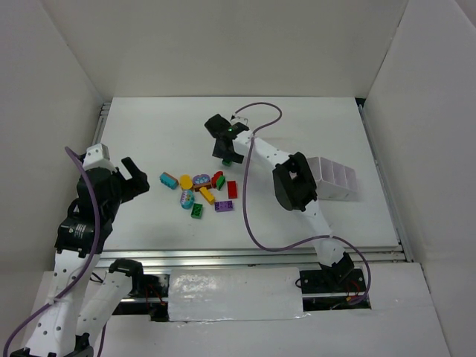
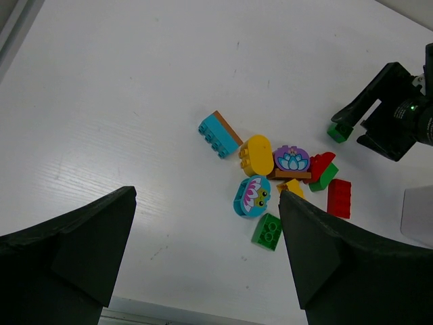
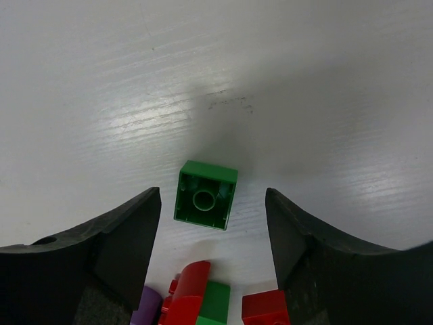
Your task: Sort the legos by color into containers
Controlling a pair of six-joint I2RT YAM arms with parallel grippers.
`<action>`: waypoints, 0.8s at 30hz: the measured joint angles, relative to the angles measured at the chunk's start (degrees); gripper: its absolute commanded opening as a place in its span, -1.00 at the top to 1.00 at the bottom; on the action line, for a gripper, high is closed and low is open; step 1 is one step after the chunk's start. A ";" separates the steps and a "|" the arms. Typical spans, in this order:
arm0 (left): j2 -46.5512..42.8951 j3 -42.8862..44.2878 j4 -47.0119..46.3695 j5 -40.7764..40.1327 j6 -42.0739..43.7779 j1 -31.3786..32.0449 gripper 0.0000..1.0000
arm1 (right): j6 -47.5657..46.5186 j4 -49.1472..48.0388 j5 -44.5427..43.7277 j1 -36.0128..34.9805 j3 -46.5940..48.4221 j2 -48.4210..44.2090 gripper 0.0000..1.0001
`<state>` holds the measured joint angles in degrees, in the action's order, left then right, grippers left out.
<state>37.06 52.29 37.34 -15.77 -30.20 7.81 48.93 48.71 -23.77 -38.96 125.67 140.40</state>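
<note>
One arm (image 1: 294,184) (right) between legos (image 1: 207,195), tray (image 1: 338,193)

Right arm (image 1: 297,186) reaches forward, left arm (image 1: 89,216) bent back; both jaws spread apart.

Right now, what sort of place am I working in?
Probably a lab test booth, not a home or factory: plain white walls box in a white table, and the only things laid out are toy bricks and a small divided tray.

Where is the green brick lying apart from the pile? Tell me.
In the right wrist view the green brick lies hollow-side-up on the table, between the sides of the open right hand, just beyond the red bricks.
</note>
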 measured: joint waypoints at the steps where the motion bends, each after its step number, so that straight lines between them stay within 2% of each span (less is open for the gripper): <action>1: 0.00 0.00 0.00 0.04 0.02 0.00 -0.99 | 0.02 0.02 0.13 0.02 0.00 0.02 -0.34; 5: 0.00 0.00 -0.04 0.46 0.04 0.00 -0.99 | -0.15 0.00 0.42 0.42 0.00 0.37 -0.19; 11: -0.02 0.00 -0.04 1.03 0.04 0.02 -0.99 | -0.83 0.17 1.68 1.01 0.24 1.79 -0.17; 13: -0.07 0.00 -0.04 1.09 0.04 0.04 -0.99 | -1.49 0.79 2.99 1.25 1.57 2.62 -0.06; 14: -0.09 0.00 -0.04 1.09 0.04 0.07 -0.99 | -1.77 0.87 3.80 1.40 2.36 2.99 0.02; 17: -0.17 0.00 -0.04 1.09 0.07 0.13 -0.99 | -2.60 0.74 5.46 1.92 3.37 3.43 0.54; 18: -0.22 0.00 -0.04 1.09 0.07 0.13 -0.99 | -2.49 0.66 5.77 2.08 3.34 3.43 0.95; 19: -0.22 0.00 -0.04 1.07 0.07 0.15 -0.99 | -2.51 0.15 5.90 2.12 2.89 3.30 1.00; 24: -0.24 0.00 -0.07 1.14 0.09 0.26 -0.99 | -3.13 -2.23 6.03 2.10 -5.35 -1.64 1.00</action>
<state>36.82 52.29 37.28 -14.63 -30.11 8.08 45.80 46.48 -17.74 -36.86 120.31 138.76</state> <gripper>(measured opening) 0.995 0.441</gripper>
